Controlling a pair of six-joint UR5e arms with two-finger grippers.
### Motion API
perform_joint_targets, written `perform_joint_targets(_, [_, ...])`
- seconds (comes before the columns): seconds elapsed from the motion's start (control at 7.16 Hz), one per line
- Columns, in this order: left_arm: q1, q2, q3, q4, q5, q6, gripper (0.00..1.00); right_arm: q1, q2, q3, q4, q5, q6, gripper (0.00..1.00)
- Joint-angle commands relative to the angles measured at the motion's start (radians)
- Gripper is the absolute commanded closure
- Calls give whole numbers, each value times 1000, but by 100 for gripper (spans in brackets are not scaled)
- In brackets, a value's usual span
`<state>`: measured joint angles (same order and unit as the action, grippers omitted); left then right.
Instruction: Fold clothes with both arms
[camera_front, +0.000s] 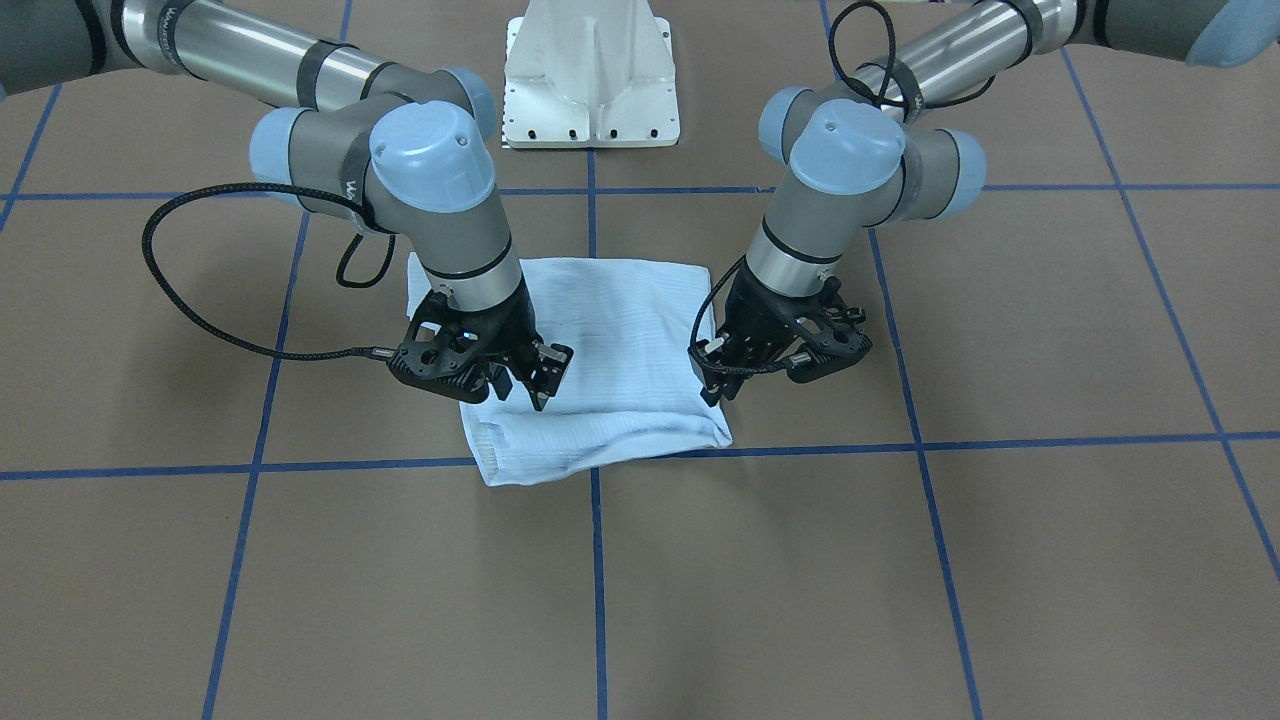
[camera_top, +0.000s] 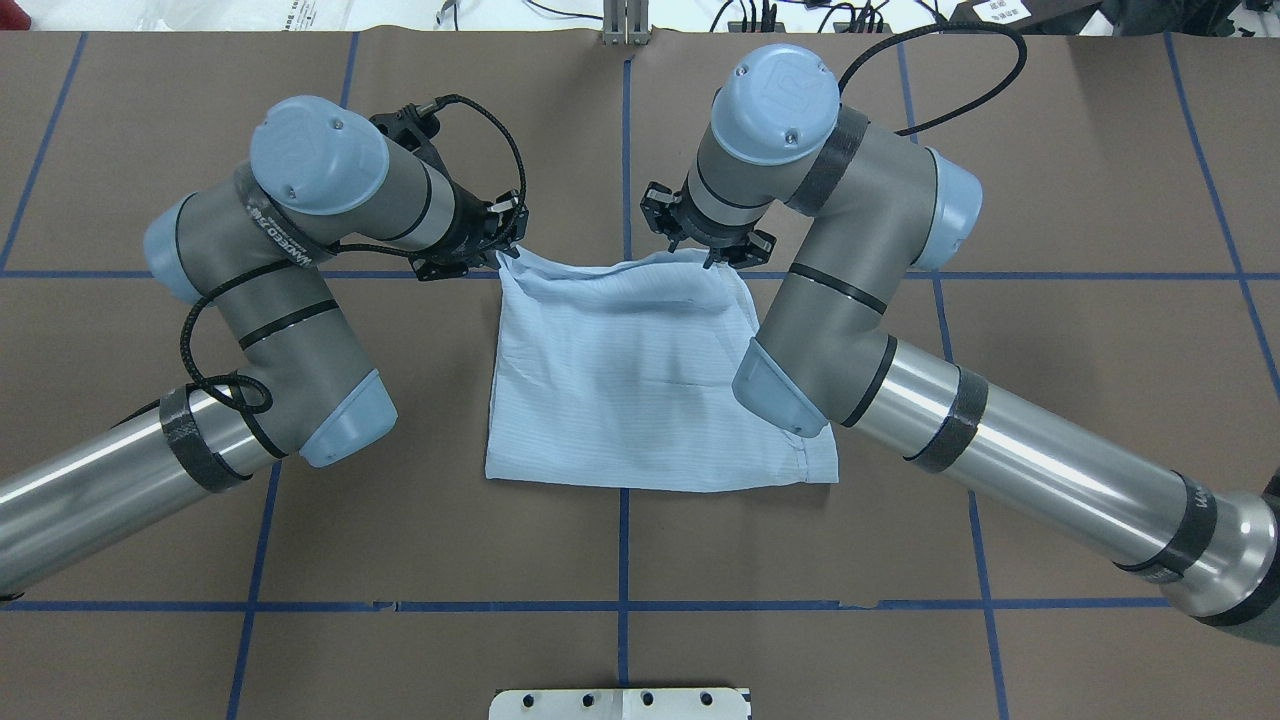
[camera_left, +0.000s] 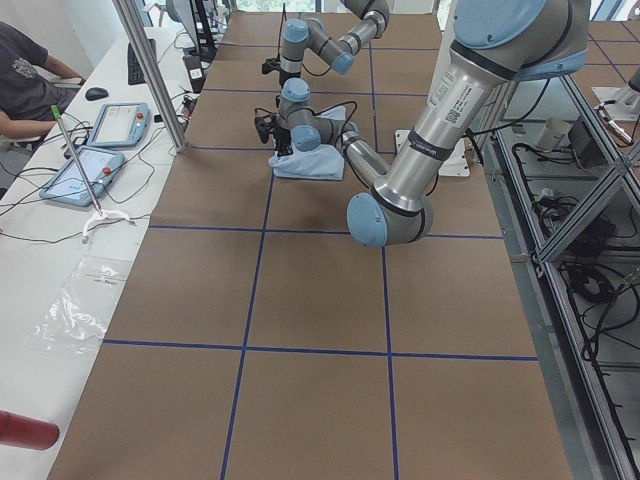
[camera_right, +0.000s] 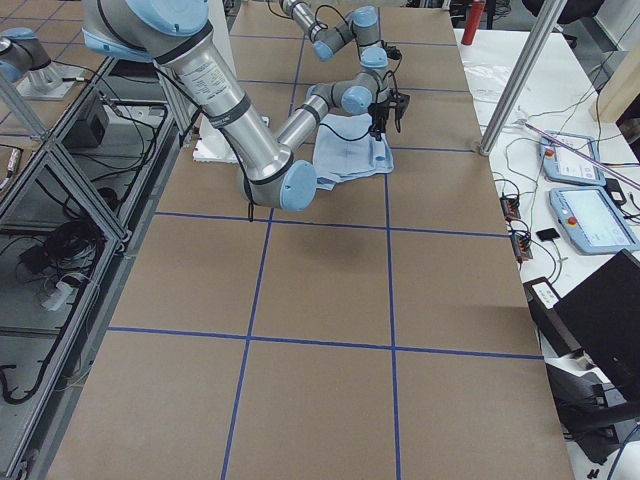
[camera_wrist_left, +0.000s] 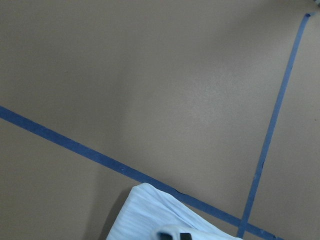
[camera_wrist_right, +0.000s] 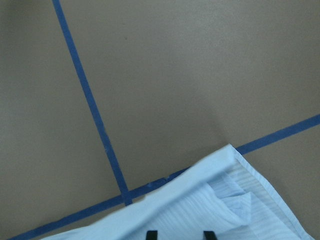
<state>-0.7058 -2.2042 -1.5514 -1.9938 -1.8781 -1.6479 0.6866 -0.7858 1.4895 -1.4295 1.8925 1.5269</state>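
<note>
The black right gripper (camera_front: 525, 390), fingers (camera_wrist_right: 151, 235) narrowly apart, straddled the folded light-blue striped shirt's (camera_front: 620, 330) edge beneath it, apparently to pinch it; the left gripper's (camera_front: 712, 385) opening was slight.

Your thin light-blue striped shirt (camera_top: 620, 390) lies folded roughly square on the brown table (camera_top: 400, 520). The silver-grey left arm (camera_top: 270, 260) and right arm (camera_top: 850, 300) reach its far corners.

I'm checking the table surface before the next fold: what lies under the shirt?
The shirt lies on the brown table. Blue tape lines run in beneath it; whatever else it covers is hidden.
</note>
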Motion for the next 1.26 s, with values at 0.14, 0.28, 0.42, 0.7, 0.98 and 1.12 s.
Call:
perform_joint_targets(0.14, [-58, 7, 1, 10, -30, 13, 1, 21, 2, -8, 1, 8, -30, 0])
perform_joint_targets(0.28, [-75, 12, -6, 12, -39, 17, 1, 33, -1, -3, -3, 14, -48, 0])
perform_joint_targets(0.42, [-81, 52, -34, 12, -45, 74, 1, 60, -7, 6, -14, 39, -101, 0])
perform_joint_targets(0.7, [-174, 177, -128, 12, -123, 289, 1, 175, -93, 91, -142, 106, -369, 0])
perform_joint_targets(0.98, [-277, 327, -212, 16, -188, 558, 1, 288, -189, 184, -256, 138, -679, 0])
perform_joint_targets(1.12, [-349, 387, -220, 17, -222, 712, 1, 357, -263, 207, -252, 201, -802, 0])
